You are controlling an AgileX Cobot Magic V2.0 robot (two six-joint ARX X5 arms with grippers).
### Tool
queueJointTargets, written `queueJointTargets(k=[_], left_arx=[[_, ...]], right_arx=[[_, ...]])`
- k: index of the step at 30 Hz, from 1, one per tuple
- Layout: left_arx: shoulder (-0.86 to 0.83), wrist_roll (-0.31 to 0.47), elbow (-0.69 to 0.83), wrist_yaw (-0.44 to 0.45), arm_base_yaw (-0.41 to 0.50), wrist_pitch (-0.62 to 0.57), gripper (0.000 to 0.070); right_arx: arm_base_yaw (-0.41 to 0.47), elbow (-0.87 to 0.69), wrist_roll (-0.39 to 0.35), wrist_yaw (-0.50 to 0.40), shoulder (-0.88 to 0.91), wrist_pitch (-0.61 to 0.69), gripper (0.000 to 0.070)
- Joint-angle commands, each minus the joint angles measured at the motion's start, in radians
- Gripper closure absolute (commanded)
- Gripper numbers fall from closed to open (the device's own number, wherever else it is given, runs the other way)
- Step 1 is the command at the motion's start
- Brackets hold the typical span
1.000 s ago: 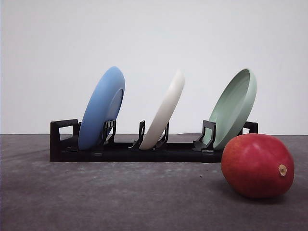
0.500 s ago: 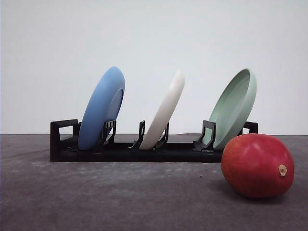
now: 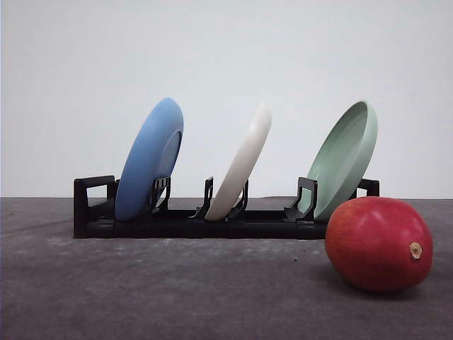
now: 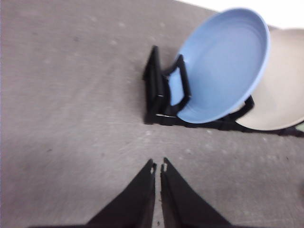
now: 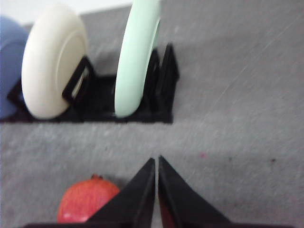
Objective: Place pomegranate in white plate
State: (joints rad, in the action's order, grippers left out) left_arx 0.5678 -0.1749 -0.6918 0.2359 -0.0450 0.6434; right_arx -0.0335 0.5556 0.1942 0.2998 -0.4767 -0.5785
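Pomegranate [image 3: 379, 244] sits on the grey worktop [image 3: 177, 297], on our right side, just in front of the right end of the black rack [image 3: 212, 223] and partly overlapping the pale green plate [image 3: 345, 159] in the front view. Stem nub faces forward-right.

White plate [image 3: 244, 163] is racked on edge in the middle slot, leaning, between the blue plate [image 3: 150, 157] and the green one. It's not lying flat, so our guess is it has to come out of the rack first.

Left claw [image 4: 158, 167]: tips pinched nearly together, holding nothing, hovering over bare worktop near the blue-plate end. Right claw [image 5: 156, 161]: same, narrow and empty, with the fruit just beside it.

Handling call: the fruit looks firm, smooth-skinned and fairly heavy, and round enough to roll if nudged. We'd open wide and take it across the widest part, clear of the nub. The plate looks rigid and possibly breakable, so grip it at the rim.

The worktop is a matte grey mat that looks grippy. Behind it stands a plain white wall.
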Motion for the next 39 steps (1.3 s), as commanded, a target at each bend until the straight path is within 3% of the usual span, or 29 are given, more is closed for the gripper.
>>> queueJointTargets(k=[1,7,12,14,17,18,19,21,22,29,39], left_arx=[[0.025,0.032,-0.022,0.006,-0.022,-0.04,0.0699],[0.11,0.109,-0.023,0.005,-0.135,-0.124,0.0699],[0.132,0.365,-0.026,0.006,-0.227,-0.188,0.0699],[0.132,0.426,-0.03,0.006,-0.252,-0.201,0.0699],[0.132,0.433,-0.038,0.006,-0.27,-0.203,0.0692],[0.132,0.432,-0.039,0.006,-0.273,-0.203,0.0657],[0.131,0.431,-0.039,0.006,-0.275,-0.203,0.0594],[0.13,0.412,-0.039,0.006,-0.278,-0.203,0.0364],[0.13,0.398,-0.039,0.006,-0.278,-0.203,0.0285],[0.133,0.387,-0.039,0.006,-0.311,-0.228,0.0312],[0.247,0.361,-0.039,0.003,-0.463,-0.393,0.0312]], right_arx=[[-0.016,0.015,-0.047,0.007,-0.018,0.01,0.0696],[-0.129,0.015,-0.159,-0.047,-0.034,0.016,0.0695],[-0.2,0.015,-0.203,-0.045,-0.034,0.016,0.0694],[-0.211,0.015,-0.209,-0.045,-0.034,0.016,0.0694],[-0.213,0.015,-0.21,-0.04,-0.033,0.016,0.0682],[-0.213,0.015,-0.21,-0.04,-0.033,0.016,0.0642],[-0.213,0.015,-0.21,-0.04,-0.033,0.016,0.0579],[-0.213,0.015,-0.21,-0.04,-0.031,0.017,0.0418],[-0.213,0.015,-0.21,-0.04,-0.031,0.017,0.0355],[-0.213,0.015,-0.209,-0.038,-0.031,0.017,0.0347],[-0.213,0.015,-0.205,-0.036,-0.031,0.017,0.0347]])
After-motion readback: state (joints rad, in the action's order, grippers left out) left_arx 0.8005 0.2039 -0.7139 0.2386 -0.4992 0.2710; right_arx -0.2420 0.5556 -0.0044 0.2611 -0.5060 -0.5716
